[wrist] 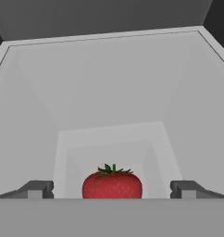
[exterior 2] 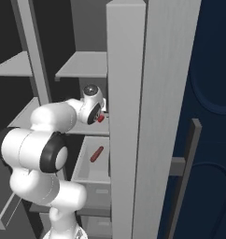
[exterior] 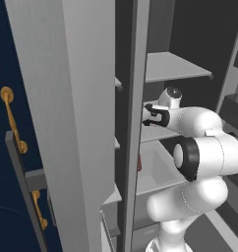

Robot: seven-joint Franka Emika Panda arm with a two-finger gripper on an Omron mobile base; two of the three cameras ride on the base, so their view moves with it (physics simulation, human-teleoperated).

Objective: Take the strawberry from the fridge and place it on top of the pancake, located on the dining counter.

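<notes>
Fridge [exterior: 86, 98] doors stand open in the left base view, and my arm reaches past the light-grey door edge toward the grey inner shelves [exterior: 175, 66]. My wrist sits level with a middle shelf, the hand visible beside the door edge. A navy cabinet [exterior: 3, 59] with a brass handle [exterior: 12, 120] lies to the left.

From the right base view, my arm comes up from the lower left and bends toward the same shelf. Just past my wrist a small red spot shows, the strawberry [exterior 2: 101, 118], sitting at the shelf's front near the door [exterior 2: 147, 116]. Below it, a drawer [exterior 2: 91, 163] holds a slim red item [exterior 2: 96, 153] that I cannot name.

Through the hand view, my pincer [wrist: 112, 189] is spread wide, released, gripping nothing. The strawberry [wrist: 112, 183] sits between the two fingertips [wrist: 37, 189], green leaves upward, apart from both. It rests on the pale shelf floor, with the grey back wall [wrist: 109, 83] behind.
</notes>
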